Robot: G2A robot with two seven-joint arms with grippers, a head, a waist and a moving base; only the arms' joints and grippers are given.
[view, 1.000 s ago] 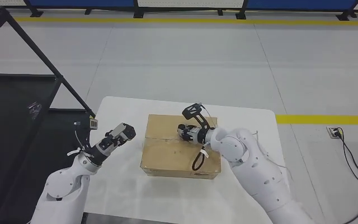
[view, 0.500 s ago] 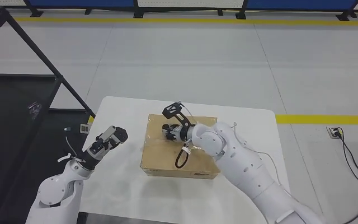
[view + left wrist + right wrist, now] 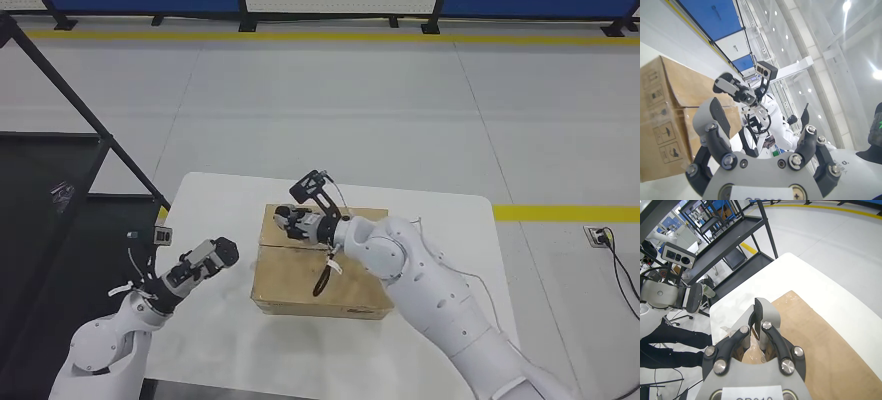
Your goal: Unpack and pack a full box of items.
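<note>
Brown cardboard box (image 3: pixel 290 285) with black printed symbols on one side; white desk (image 3: pixel 215 205); pale grey, yellow-striped floor (image 3: pixel 350 100)

Factory-style robotics hall: grey floor (image 3: pixel 350 100), yellow lane lines (image 3: pixel 565 212), blue barrier panels (image 3: pixel 145 7), black steel racks (image 3: pixel 730 237).

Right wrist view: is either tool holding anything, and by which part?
Nothing visibly held: the right tool is shut, empty, over the cardboard box; the left tool is open and empty.

box (image 3: pixel 290 285) mid-table (image 3: pixel 220 200), right fingers (image 3: pixel 769 313) over its far left corner, left fingers (image 3: pixel 718 113) beside its left side
</note>
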